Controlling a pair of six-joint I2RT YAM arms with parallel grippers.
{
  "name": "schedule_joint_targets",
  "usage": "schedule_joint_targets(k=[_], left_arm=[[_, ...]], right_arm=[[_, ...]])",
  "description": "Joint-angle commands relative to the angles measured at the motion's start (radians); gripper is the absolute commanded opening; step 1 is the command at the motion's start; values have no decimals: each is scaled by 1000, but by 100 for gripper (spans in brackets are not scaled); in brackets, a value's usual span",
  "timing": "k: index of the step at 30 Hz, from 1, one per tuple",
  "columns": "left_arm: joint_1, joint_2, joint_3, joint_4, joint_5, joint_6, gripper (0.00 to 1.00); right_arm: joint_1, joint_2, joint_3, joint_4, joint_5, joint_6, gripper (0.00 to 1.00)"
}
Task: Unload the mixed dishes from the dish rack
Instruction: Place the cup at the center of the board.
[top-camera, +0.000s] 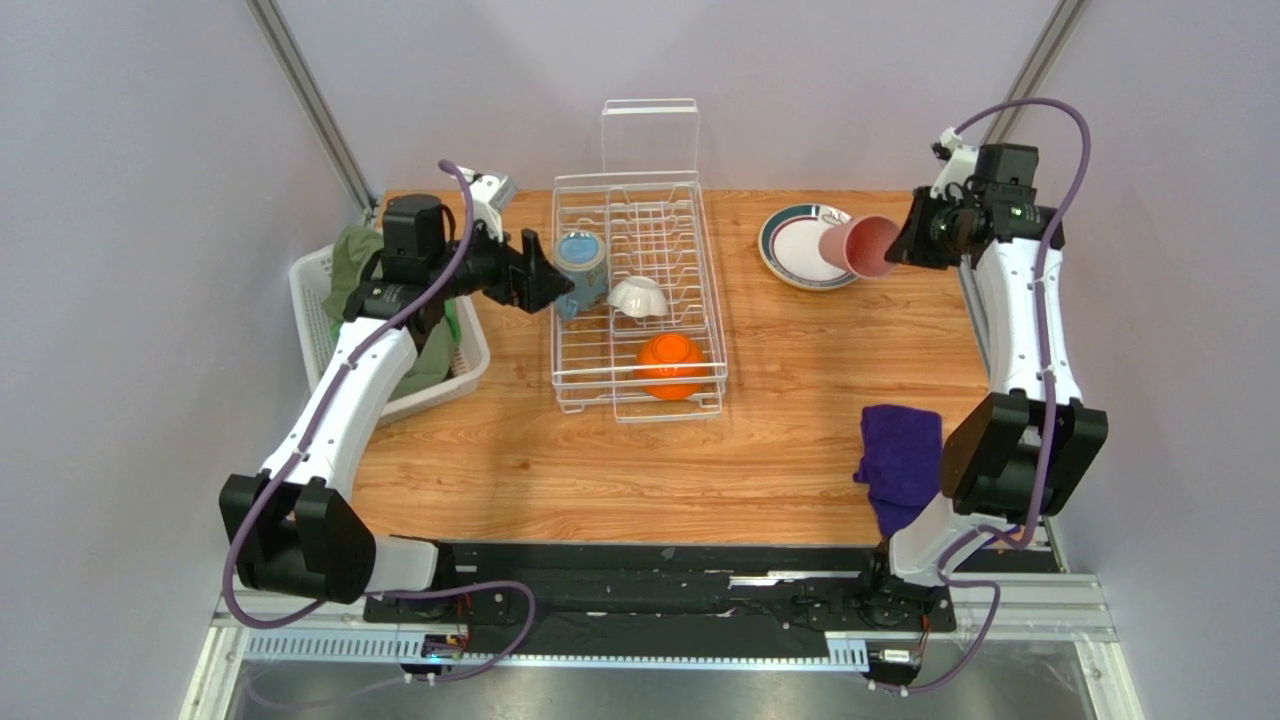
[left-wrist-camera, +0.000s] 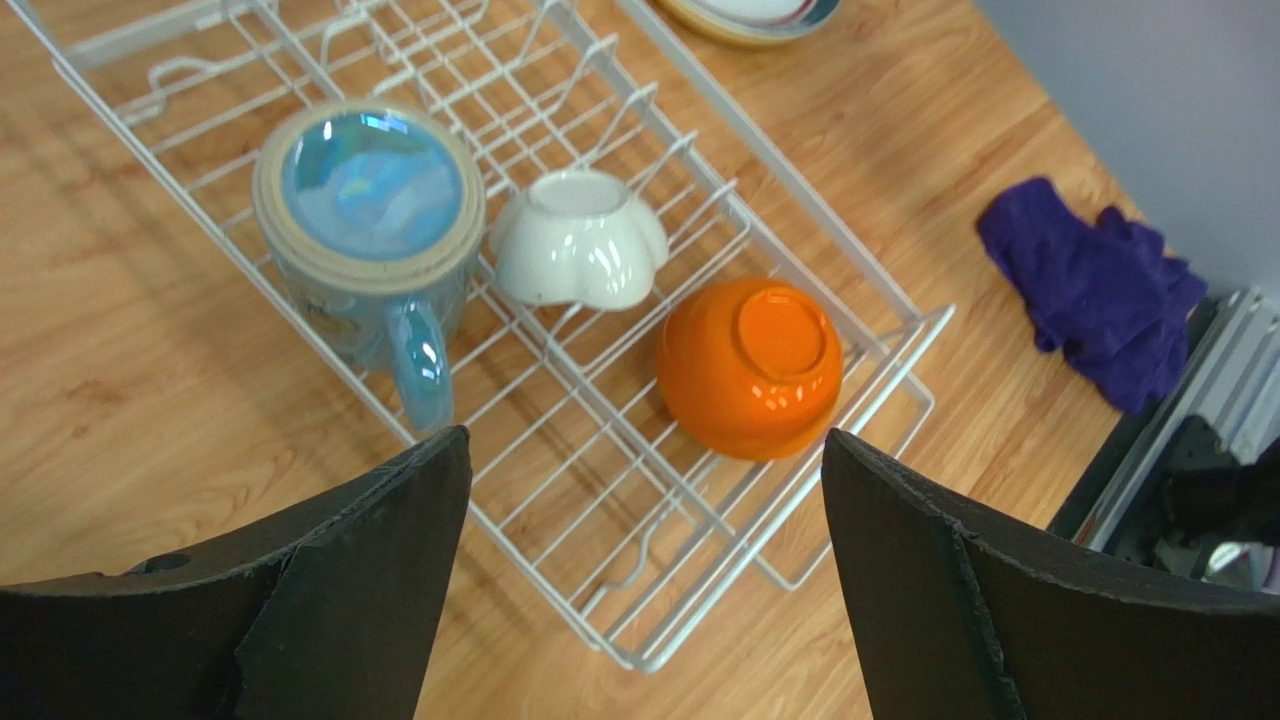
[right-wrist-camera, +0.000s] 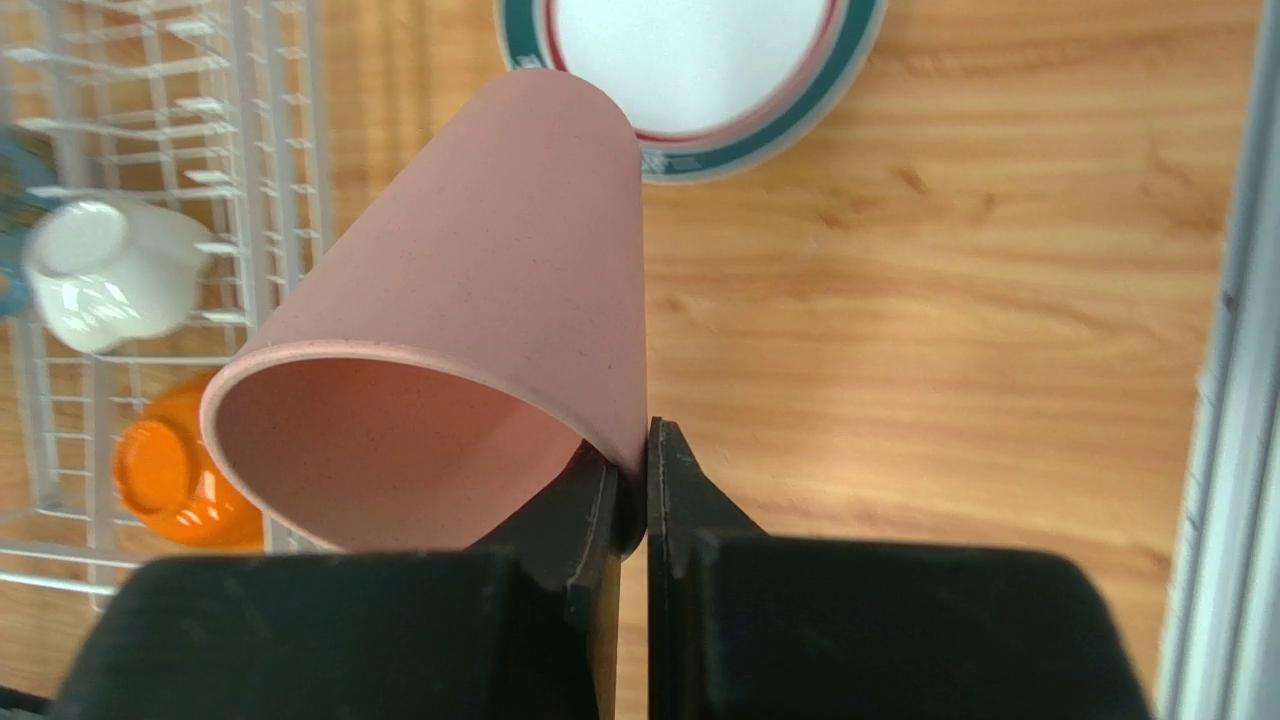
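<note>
Bench, near edge to far: a purple cloth (top-camera: 899, 458) lies crumpled by the near right corner, apart from the work. Mid-bench, the dish rack (top-camera: 639, 408) runs lengthwise toward the far edge with three pieces left in it, all upside down, probably so they drain. The orange bowl (top-camera: 672, 365) is at the rack's near end, the small white cup (top-camera: 639, 297) is tipped just beyond it, and the blue mug (top-camera: 582, 270) sits by the rack's left rail, handle pointing out over the rail.

The left gripper (top-camera: 549, 278) hangs at that rail right beside the mug. Its jaws are wide apart and empty, approx. lined up on the mug, likely the next pick.

Toward the far right corner, the right gripper (right-wrist-camera: 639, 477) is pinched tight on one wall of the pink cup (top-camera: 857, 245). It carries the cup on its side above the bench, next to the dark-rimmed white plate (top-camera: 793, 248), which lies flat on the wood outside the rack; a set-down nearby looks probable.

A white slatted basket (top-camera: 316, 323) w/ green cloth sits at the left edge. The rack's open wire frame stands at the far edge.
</note>
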Motion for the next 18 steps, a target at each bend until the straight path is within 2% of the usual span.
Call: schedule_joint_targets(k=[1, 8, 18], left_arm=[[6, 11, 65, -174, -10, 189, 94], [6, 5, 67, -275, -45, 313, 94], [6, -7, 61, -323, -58, 364, 94]], right_arm=[[-66, 25, 128, -186, 97, -142, 0], [-135, 174, 318, -423, 169, -249, 0], [-147, 271, 333, -457, 246, -323, 0]])
